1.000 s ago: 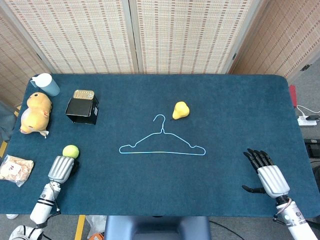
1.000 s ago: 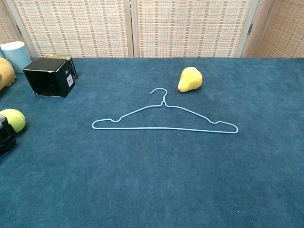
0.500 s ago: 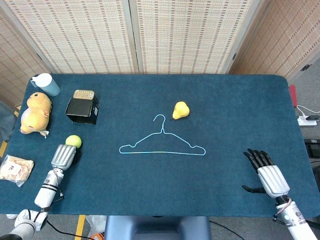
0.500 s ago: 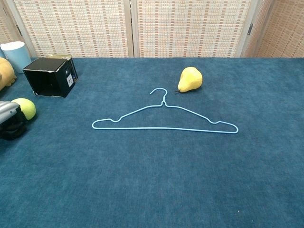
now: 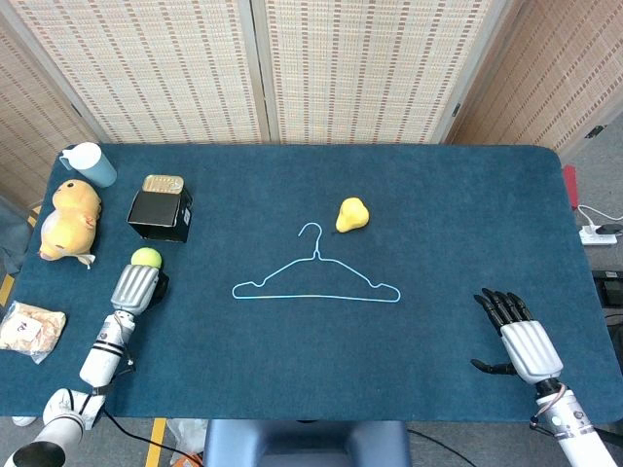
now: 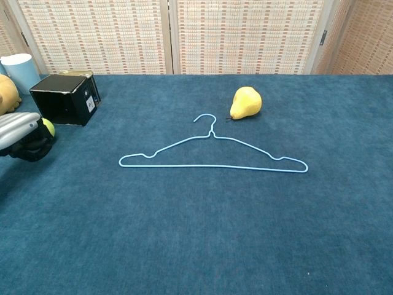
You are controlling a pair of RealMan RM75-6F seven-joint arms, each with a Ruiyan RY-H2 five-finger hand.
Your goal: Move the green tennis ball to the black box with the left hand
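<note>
**A:** At the left edge of the tabletop [image 5: 438, 185], just in front of the black box [image 5: 161, 213], the left hand [image 5: 136, 288] holds the green tennis ball [image 5: 146, 258]. The head view shows the ball peeking out beyond the silver back of the hand; the chest view shows dark fingers [image 6: 34, 147] curled under and around it.

**B:** How will it handle?

**A:** By my reckoning it is light, slightly springy and felt-covered, so it should not slip. Being round, it will roll if released low on the cloth. A wrap around its middle, fingers beneath and thumb opposite, looks like the safest hold.

**B:** And the box?

**A:** In the chest view it seems to lie on its side, its opening facing the robot. A gold tin [image 5: 163, 182] stands right behind it.

**B:** What has changed?

**A:** A second ago the ball sat nearer the robot, the hand close behind it. Half a second ago both had moved toward the box; now they are closer again, nearly at its front face. The chest view also shows the hand higher and further in.

**B:** The other hand?

**A:** The right hand [image 5: 521, 341] hovers near the tabletop's front right, fingers spread, holding nothing, unmoved. The blue wire hanger [image 5: 316, 277] and the yellow pear [image 5: 351, 215] are undisturbed too.
</note>
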